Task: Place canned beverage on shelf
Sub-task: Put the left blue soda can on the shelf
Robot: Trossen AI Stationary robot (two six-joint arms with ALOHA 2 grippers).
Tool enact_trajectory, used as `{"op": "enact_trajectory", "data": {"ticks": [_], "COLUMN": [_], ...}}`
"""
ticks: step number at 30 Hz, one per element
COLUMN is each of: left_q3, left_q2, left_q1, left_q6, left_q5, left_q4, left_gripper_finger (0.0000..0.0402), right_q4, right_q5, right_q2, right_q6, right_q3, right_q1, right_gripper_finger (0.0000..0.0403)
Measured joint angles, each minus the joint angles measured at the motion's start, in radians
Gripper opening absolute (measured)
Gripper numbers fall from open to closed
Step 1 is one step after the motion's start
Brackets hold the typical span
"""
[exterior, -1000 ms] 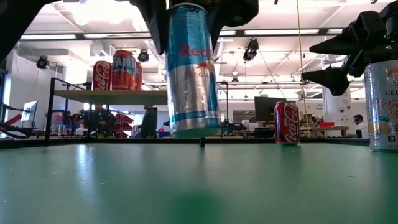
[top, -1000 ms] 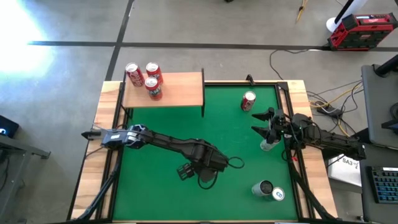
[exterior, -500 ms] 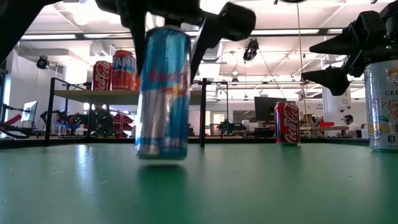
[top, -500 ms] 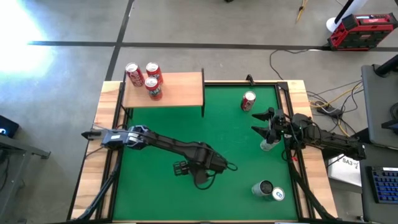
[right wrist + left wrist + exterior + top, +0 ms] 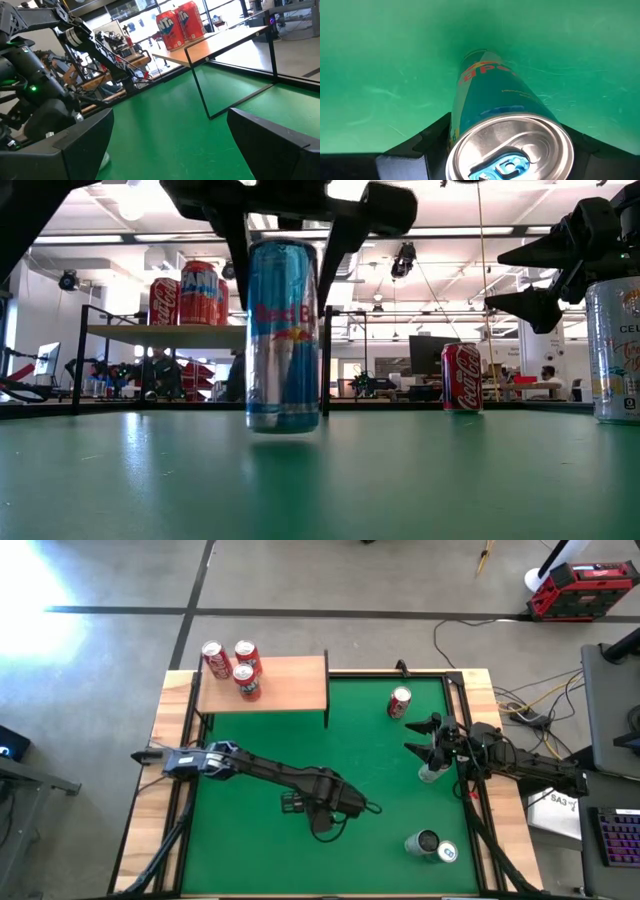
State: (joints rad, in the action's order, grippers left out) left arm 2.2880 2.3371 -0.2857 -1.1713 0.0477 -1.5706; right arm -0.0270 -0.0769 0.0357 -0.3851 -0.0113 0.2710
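A tall blue-and-silver can (image 5: 284,335) stands upright in my left gripper (image 5: 285,270), which is shut on it over the middle of the green mat (image 5: 250,830). The can's bottom is close to the mat; I cannot tell whether it touches. In the left wrist view I look down on the can's silver top (image 5: 510,150). The light-wood shelf (image 5: 290,685) stands at the far left with three red cans (image 5: 232,665) at its left end. My right gripper (image 5: 418,737) waits open at the table's right side. My left gripper pinches the can's upper part (image 5: 284,260) between its two fingers (image 5: 235,240), one on each side of the wall just under the top rim. The fingers come from above, pointing down. The can hangs upright below them, its label toward the near edge.
A red cola can (image 5: 399,702) stands on the mat at the far right. A pale can (image 5: 430,772) stands under my right gripper. Two more cans (image 5: 432,846) sit at the near right corner. The shelf's black legs (image 5: 326,360) rise behind the held can.
My left gripper has come down toward the mat with the can and has rolled about its upright axis. The can, lifted well clear and slightly tilted before, swung a little toward the table's left and now hangs upright, much lower.
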Motion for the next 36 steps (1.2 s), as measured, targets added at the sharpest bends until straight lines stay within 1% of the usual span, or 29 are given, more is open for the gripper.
{"op": "enact_trajectory", "data": {"ticks": [21,34,36], "left_q3": [0.002,0.0,-0.001], "left_q2": [0.0,0.0,0.0], "left_q1": [-0.01,-0.01,-0.01], "left_q6": [-0.287,-0.287,-0.287], "left_q5": [-0.006,-0.014,-0.032], "left_q4": [0.047,0.046,0.046], "left_gripper_finger": [0.0238,0.0238,0.0238], "right_q4": [0.0,0.0,0.0], "right_q5": [0.0,0.0,0.0], "right_q2": [0.0,0.0,0.0], "right_q6": [0.0,0.0,0.0], "right_q3": [0.0,0.0,0.0], "right_q1": [0.0,0.0,0.0], "right_gripper_finger": [0.0382,0.0382,0.0382]}}
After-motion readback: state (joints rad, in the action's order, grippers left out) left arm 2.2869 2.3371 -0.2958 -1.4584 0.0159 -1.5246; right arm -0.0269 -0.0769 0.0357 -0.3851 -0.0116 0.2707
